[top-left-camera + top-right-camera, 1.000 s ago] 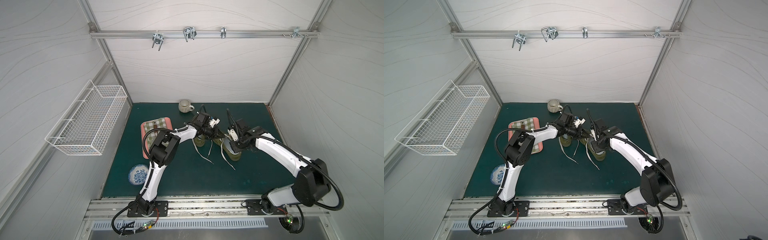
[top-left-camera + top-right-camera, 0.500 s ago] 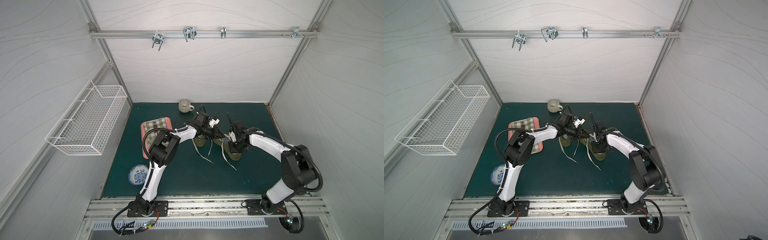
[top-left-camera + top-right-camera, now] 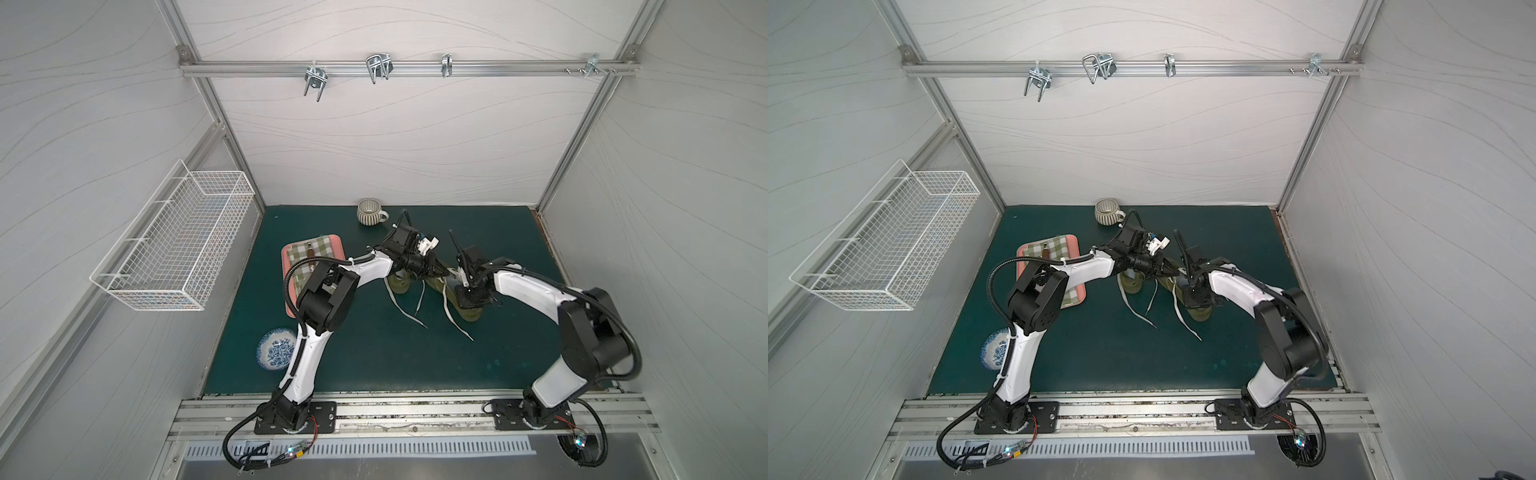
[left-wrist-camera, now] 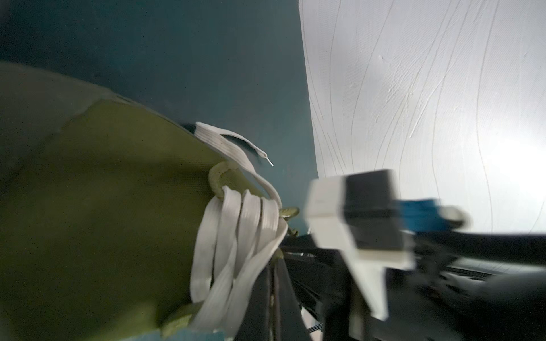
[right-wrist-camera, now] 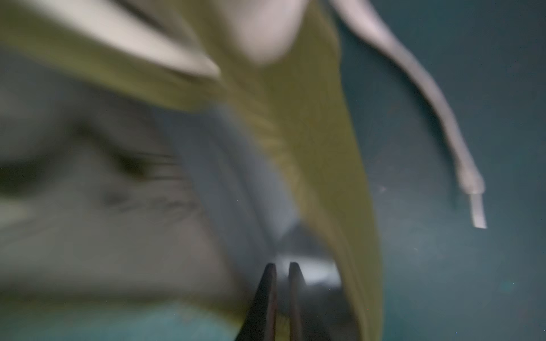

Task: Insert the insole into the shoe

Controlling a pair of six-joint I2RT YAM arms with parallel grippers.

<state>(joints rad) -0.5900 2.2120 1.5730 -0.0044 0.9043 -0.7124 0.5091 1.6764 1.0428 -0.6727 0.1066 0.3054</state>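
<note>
Two olive shoes with white laces stand mid-mat; the task's shoe [image 3: 469, 311] [image 3: 1200, 309] is the right-hand one. My left gripper [image 3: 444, 272] [image 4: 276, 261] is shut on the olive fabric of that shoe [image 4: 103, 192] beside its laces [image 4: 236, 224]. My right gripper [image 3: 467, 297] [image 5: 282, 265] points down into the shoe's opening [image 5: 310, 133]. Its jaws are almost together with a pale grey strip between them. The grey insole [image 5: 118, 206] shows blurred inside the shoe, next to the fingers. In both top views the insole is hidden by the arms.
The second olive shoe [image 3: 401, 284] stands just left, with loose laces [image 3: 405, 311] trailing forward. A striped mug [image 3: 370, 212] sits at the back. A pink tray [image 3: 332, 239] with checked cloth and a blue plate [image 3: 274, 348] lie left. A wire basket [image 3: 174, 245] hangs on the left wall.
My right gripper has narrowed and stayed at the shoe's opening, while the right arm's elbow folded and swung inward. The left arm and the shoes have not moved.
</note>
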